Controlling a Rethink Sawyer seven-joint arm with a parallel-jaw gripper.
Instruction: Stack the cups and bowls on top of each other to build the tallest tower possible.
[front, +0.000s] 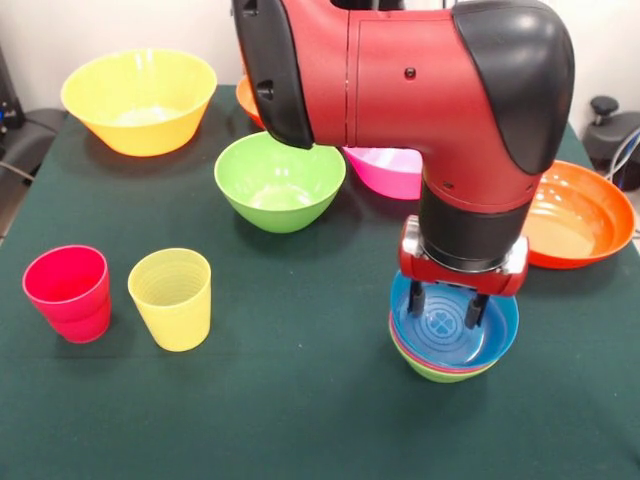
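The tower (447, 368) stands at the front right: a blue bowl (495, 335) nested in a red bowl, with a small light-green bowl lowest. My gripper (446, 308) hangs straight down into the blue bowl. Its fingers (415, 297) are apart with nothing between them. The red cup (68, 292) and the yellow cup (172, 298) stand upright side by side at the front left. A green bowl (279, 181) sits mid-table. A large yellow-orange bowl (139, 100) sits at the far left.
A pink bowl (385, 170) lies behind the arm, partly hidden. A wide orange bowl (580, 213) sits at the right edge. Another orange bowl's rim (247, 100) shows behind the arm. The arm (400, 80) hides the far middle of the green table cloth (300, 400).
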